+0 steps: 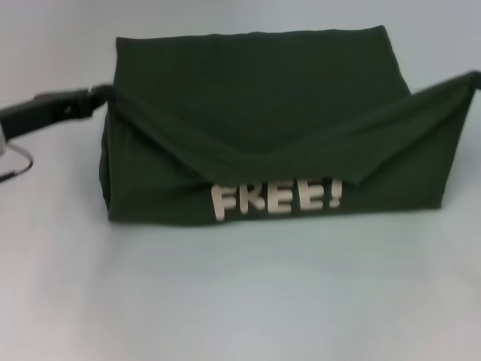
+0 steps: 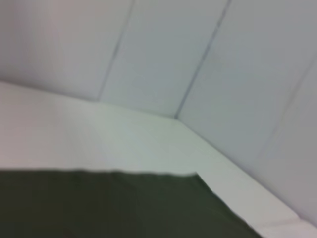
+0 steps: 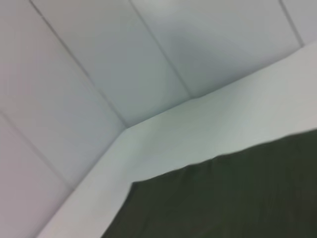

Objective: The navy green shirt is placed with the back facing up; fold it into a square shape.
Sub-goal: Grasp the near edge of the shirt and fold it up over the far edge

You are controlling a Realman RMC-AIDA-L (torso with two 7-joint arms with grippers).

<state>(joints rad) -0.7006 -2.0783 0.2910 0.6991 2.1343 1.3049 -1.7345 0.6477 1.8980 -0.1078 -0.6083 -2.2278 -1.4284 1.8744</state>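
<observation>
Olive shirt point(image 1: 255, 90), cream lettering point(image 1: 276, 198)

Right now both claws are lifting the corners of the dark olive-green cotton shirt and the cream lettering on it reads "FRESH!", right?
Not quite. The head view shows the cream lettering on the dark olive-green cotton shirt reading "FREE!". The left claw and right claw each hold a raised corner.

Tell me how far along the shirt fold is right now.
Partly done. The navy green shirt is already narrowed into a band on the table. In hand: the left gripper and right gripper lift its two corners, the cloth sagging between them over the FREE! lettering. Left: lay that fold down and square it off.
</observation>
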